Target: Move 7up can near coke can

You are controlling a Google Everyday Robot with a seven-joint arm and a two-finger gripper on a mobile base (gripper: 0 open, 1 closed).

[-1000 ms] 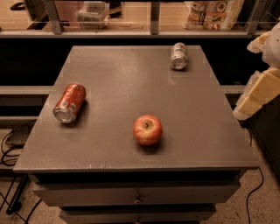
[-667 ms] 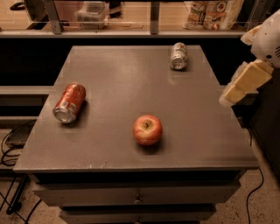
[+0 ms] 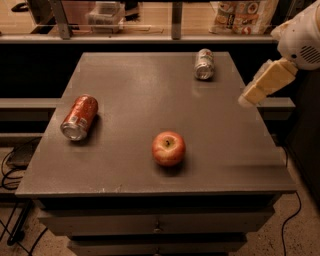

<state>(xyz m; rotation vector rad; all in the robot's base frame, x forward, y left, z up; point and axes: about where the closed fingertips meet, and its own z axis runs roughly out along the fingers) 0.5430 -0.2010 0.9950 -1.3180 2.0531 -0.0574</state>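
Since the earlier frames the gripper [image 3: 248,99] has shifted leftward and farther back along the right edge of the desk [image 3: 135,80], while both cans and the apple [image 3: 169,148] lie where they lay before. It now hangs at the right side of the view, its pale cream tip over the desk's right border, level with the far half of the top. Whether it is open or closed cannot be told from this angle. A white rounded arm housing [image 3: 302,35] stands behind it at the upper right.

On its side near the far right corner of the desk lies the 7up can [image 3: 204,64], silvery with faint green and red marks, one silver end facing the camera; no lettering can be read. It is near the gripper but not touched by it. Well apart from it, close to the left edge, the coke can [image 3: 80,117] also lies on its side, red-orange with white print that seems to be small text, illegible here. The apple stands upright between them, nearer the front edge. Printed packages [image 3: 242,12] sit on a shelf behind the desk, their writing unreadable.
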